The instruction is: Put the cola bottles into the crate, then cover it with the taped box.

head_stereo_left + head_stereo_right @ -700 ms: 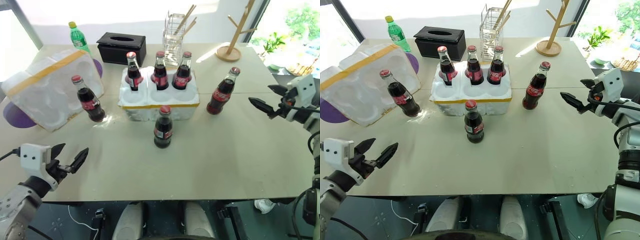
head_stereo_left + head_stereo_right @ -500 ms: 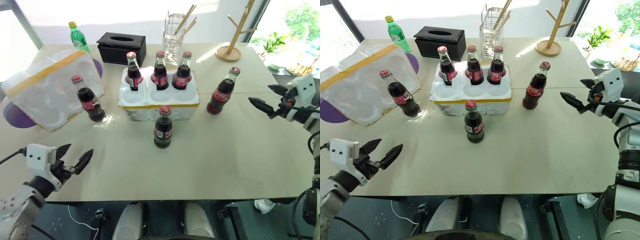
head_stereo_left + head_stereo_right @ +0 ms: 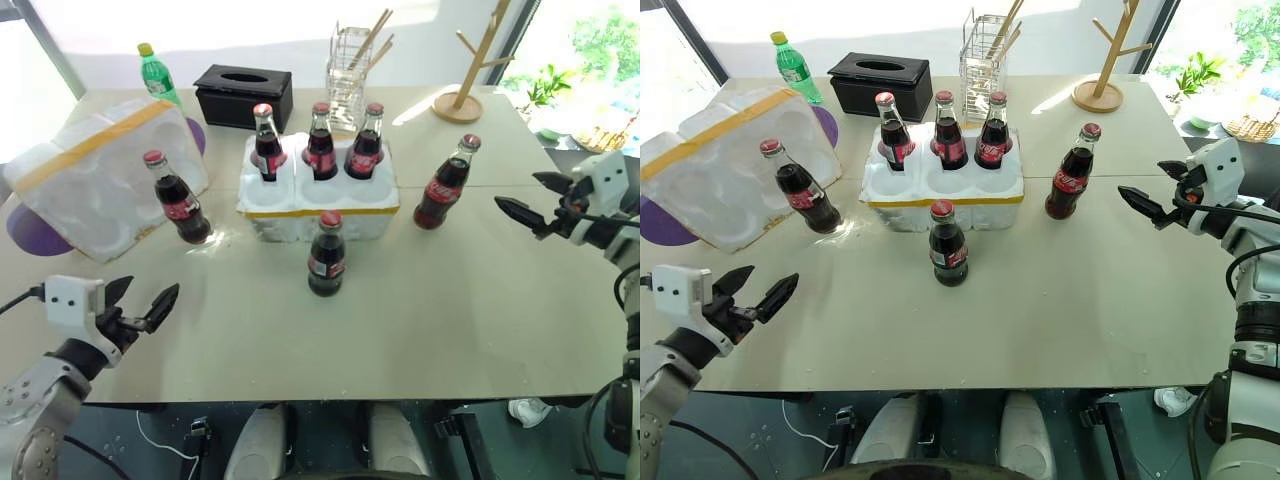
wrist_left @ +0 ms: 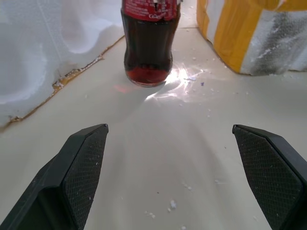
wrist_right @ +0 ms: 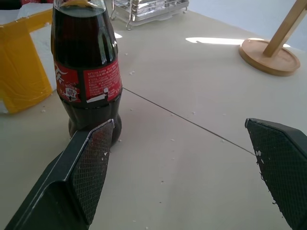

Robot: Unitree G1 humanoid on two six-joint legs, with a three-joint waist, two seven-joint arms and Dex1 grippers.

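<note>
The white foam crate with its yellow rim band stands mid-table. Three cola bottles stand in its back wells. Three more stand loose on the table: one at the left by the taped box, one in front of the crate, one to its right. My left gripper is open near the front left edge, pointing at the left bottle from some way off. My right gripper is open at the right, aimed at the right bottle, with nothing between its fingers.
Along the back stand a green plastic bottle, a black tissue box, a wire rack with sticks and a wooden stand. A purple mat lies under the taped box.
My left gripper has drifted a little further onto the table, still open. The right gripper and all the bottles are where they were.
</note>
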